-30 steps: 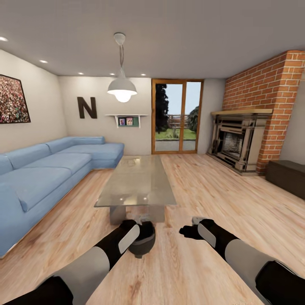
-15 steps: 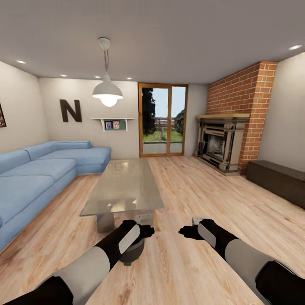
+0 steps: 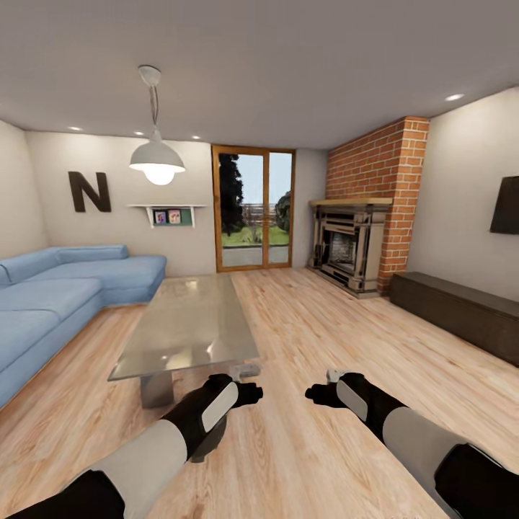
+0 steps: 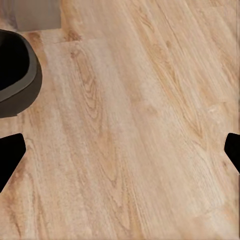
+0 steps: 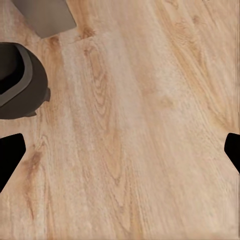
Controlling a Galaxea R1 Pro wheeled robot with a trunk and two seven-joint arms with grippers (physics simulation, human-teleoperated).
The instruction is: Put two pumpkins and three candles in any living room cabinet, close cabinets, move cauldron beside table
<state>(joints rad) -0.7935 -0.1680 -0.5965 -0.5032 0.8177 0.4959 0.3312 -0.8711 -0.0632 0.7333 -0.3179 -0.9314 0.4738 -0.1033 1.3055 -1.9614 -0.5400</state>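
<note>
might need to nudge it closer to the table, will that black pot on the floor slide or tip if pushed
The black pot looks rigid, with a thick rim, so it probably won't flex. It sits low and wide on the smooth wood floor, so a low push would likely slide it rather than tip it. The table leg stands close by, so it may bump that early.

The light wood plank floor (image 3: 339,339) is carrying everything here, and the low rectangular coffee table with the glossy grey-green top (image 3: 189,326) is standing on it at about ten o'clock, its chunky grey leg (image 5: 46,16) planted on the boards. The matte black round-bellied cauldron (image 5: 20,80) is sitting directly on the planks near that leg. The blue corner sofa (image 3: 50,295) is resting on the floor at nine o'clock, and the long low dark-brown cabinet (image 3: 461,311) at three o'clock.
</note>
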